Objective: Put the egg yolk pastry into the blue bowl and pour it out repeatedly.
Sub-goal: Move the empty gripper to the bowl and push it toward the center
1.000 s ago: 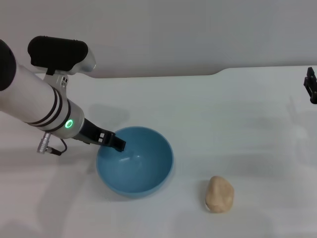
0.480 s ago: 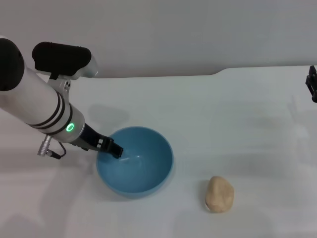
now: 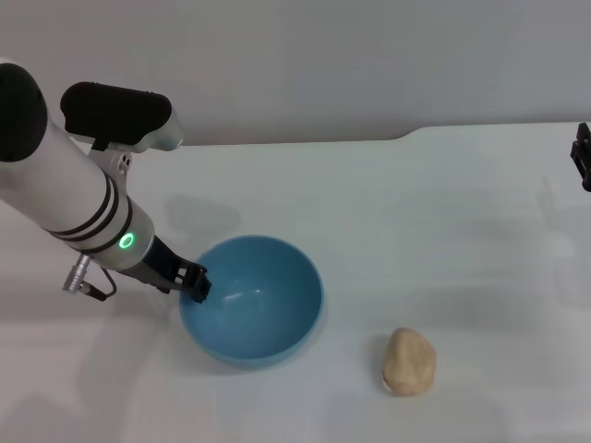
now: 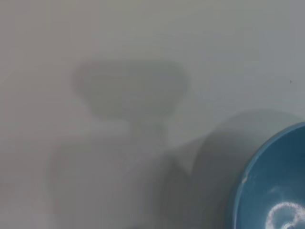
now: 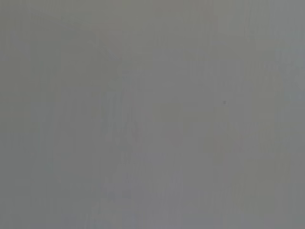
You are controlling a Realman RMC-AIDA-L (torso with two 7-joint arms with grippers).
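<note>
Head view: the blue bowl (image 3: 251,300) stands upright on the white table (image 3: 416,203), lower centre-left of the frame. The left gripper (image 3: 192,281) is at the bowl's left rim; whether its fingers are spread or pressed together cannot be told. The egg yolk pastry (image 3: 409,361) lies on the table at lower right, well apart from the bowl. The right gripper (image 3: 583,157) sits at the right edge, mid-height; its finger state cannot be told. The left wrist view shows the bowl's rim (image 4: 271,186) at lower right.

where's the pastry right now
In the head view, the pastry lies on the table, apart from the bowl, toward the robot's right, near the front edge.
</note>
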